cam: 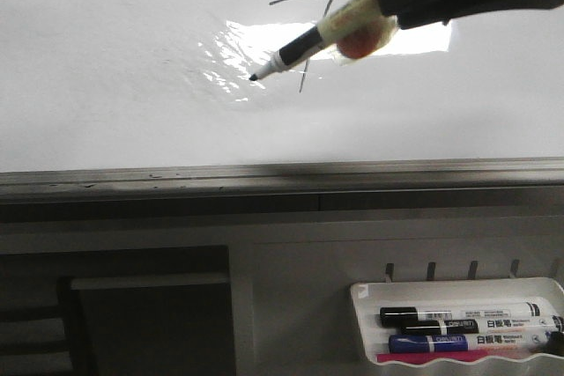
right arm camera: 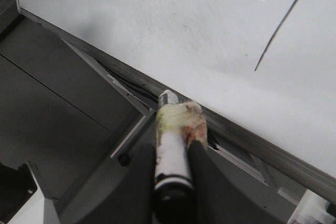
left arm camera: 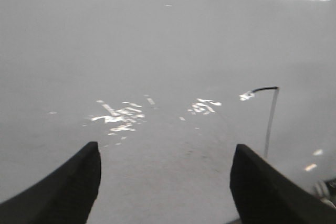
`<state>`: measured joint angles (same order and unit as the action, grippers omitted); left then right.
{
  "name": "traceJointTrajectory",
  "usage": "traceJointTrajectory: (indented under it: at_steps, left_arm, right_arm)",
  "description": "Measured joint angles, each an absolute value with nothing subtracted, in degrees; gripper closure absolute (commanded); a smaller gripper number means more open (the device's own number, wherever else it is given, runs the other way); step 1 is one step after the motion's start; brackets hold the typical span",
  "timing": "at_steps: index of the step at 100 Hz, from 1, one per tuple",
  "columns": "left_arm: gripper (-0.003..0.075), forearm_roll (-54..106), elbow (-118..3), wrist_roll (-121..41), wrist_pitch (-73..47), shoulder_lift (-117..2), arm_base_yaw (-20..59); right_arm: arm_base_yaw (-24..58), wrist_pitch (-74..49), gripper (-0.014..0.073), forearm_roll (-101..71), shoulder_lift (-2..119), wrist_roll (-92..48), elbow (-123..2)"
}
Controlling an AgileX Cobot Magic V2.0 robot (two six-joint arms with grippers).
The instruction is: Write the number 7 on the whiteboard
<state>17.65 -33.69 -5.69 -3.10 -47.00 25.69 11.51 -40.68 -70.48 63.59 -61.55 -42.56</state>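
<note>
The number 7 (cam: pixel 307 37) stands complete on the whiteboard (cam: pixel 115 59), upper centre, partly behind the marker (cam: pixel 304 44).

Hazards, as judged:
- The uncapped tip hovers just beside the downstroke; any drift toward the board would add a stray mark.
- The right end effector (right arm camera: pixel 173 153) pinches the marker around a taped section; slippage there could tilt the tip.

The left end effector (left arm camera: pixel 165 182) is spread, holding nothing.

Legible writing: markers in the tray (cam: pixel 366 323) carry labels with Chinese characters, too small to read with confidence.
</note>
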Motion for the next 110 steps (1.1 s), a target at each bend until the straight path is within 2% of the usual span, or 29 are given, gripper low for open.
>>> traceJointTrajectory:
  at_steps: [33, 65, 79, 110]
  left_arm:
    - [0.0251, 4.57, -35.95, -5.9, 0.93, -56.81, 46.44]
    - [0.0255, -0.99, -41.1, -6.12, 0.93, -68.47, 51.53]
    - [0.0356, -1.79, -42.41, -6.12, 0.93, -70.8, 51.76]
    - [0.0694, -2.35, -43.17, -6.4, 1.7, -72.91, 51.96]
  right_arm:
    - [11.51, -53.31, 0.0643, -54.46, 67.25, -44.98, -56.39]
    - [11.51, -59.46, 0.0643, -52.23, 69.51, -43.79, -60.0]
    - [11.51, -59.83, 0.0643, -52.03, 69.51, -43.79, -60.0]
    - [11.51, -59.59, 0.0643, -51.9, 69.51, -43.79, -60.11]
